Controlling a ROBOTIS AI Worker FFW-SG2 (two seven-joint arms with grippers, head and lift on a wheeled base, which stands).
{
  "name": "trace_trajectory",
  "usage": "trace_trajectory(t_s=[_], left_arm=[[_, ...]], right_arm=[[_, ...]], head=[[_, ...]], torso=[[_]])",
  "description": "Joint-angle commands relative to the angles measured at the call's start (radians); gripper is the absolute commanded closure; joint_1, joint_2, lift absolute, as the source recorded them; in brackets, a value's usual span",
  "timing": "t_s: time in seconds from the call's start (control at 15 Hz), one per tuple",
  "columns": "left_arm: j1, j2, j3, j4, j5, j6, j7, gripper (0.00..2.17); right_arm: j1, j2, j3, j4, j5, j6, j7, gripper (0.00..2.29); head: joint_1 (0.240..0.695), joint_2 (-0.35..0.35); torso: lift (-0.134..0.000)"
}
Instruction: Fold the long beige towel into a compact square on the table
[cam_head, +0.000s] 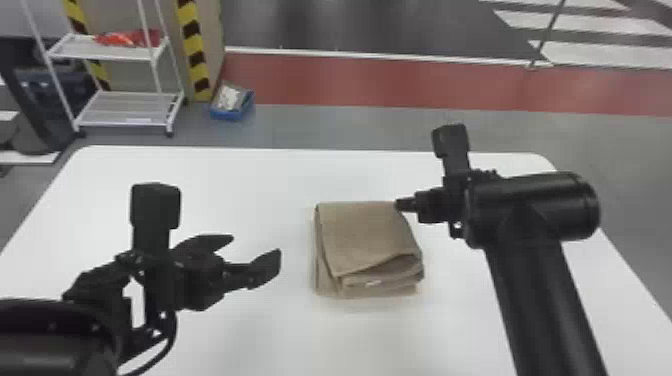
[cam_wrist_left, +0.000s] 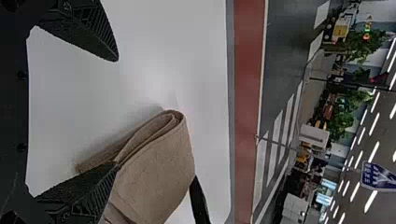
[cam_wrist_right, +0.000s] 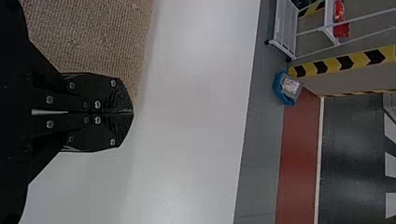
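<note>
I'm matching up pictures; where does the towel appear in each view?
Head view: towel, near the middle of the table.
Left wrist view: partly behind one finger of the left gripper.
Right wrist view: beside the shut right gripper.
Shared landmark: the red floor strip.

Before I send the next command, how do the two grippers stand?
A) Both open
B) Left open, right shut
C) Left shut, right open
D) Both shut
B: the left gripper has its fingers spread wide apart, while the fingers of the right gripper meet at their tips.
</note>
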Motion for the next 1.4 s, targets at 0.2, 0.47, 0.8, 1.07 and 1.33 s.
trace_trajectory(t_s=[0.2, 0.47, 0.8, 1.07, 1.33], left_arm=[[0.01, 0.005, 0.012, -0.005, 0.002, 0.0, -0.003, 0.1], [0.004, 0.0, 0.009, -0.004, 0.005, 0.0, -0.005, 0.1], [0.011, 0.002, 0.012, -0.005, -0.001, 0.0, -0.008, 0.1], [0.011, 0.0, 0.01, -0.004, -0.002, 0.0, -0.011, 0.1], [0.004, -0.005, 0.003, 0.003, -0.006, 0.0, -0.011, 0.1]], right_arm=[[0.085, 0.002, -0.012, -0.203, 0.055, 0.157, 0.005, 2.12], [0.185, 0.002, -0.006, -0.451, 0.031, 0.322, 0.043, 2.12], [0.206, 0.002, 0.057, -0.451, 0.017, 0.335, 0.089, 2.12], [0.271, 0.002, 0.068, -0.505, 0.017, 0.476, 0.149, 2.12], [0.34, 0.002, 0.069, -0.594, 0.014, 0.485, 0.174, 2.12]], head=[[0.695, -0.087], [0.695, -0.11], [0.695, -0.076], [0.695, -0.052], [0.695, -0.044]], torso=[[-0.124], [-0.124], [-0.124], [-0.124], [-0.124]])
